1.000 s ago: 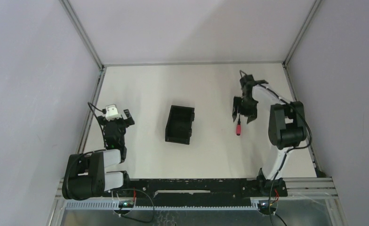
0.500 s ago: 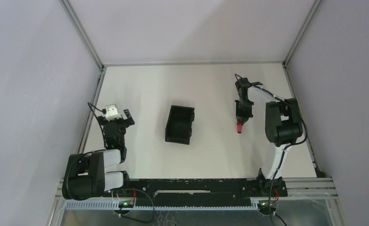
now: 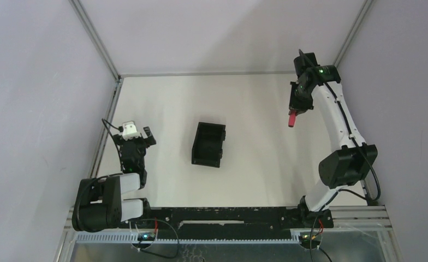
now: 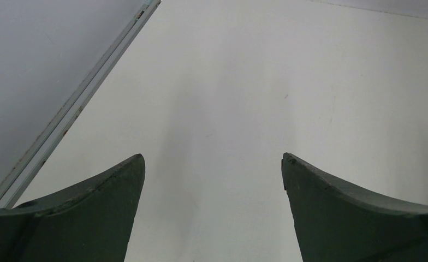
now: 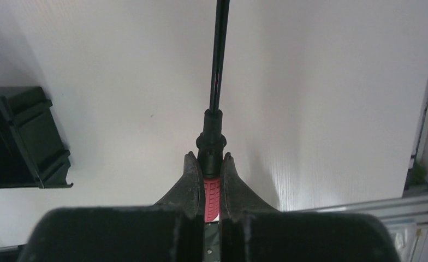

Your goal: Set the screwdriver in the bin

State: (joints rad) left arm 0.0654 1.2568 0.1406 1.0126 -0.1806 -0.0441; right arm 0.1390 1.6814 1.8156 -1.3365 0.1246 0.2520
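step: carry | right gripper clamped on small red-handled black-shaft screwdriver, aloft far right | left gripper wide open, empty | next: probably swing left and nearer over small black rectangular plastic bin, release

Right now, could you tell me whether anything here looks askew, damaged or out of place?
Nothing stands out: the bin sits upright, and the right tool grips the screwdriver by its red handle.

The screwdriver loses its tip at the top edge, and the right gripper hides most of its handle. The bin is cropped at the left.
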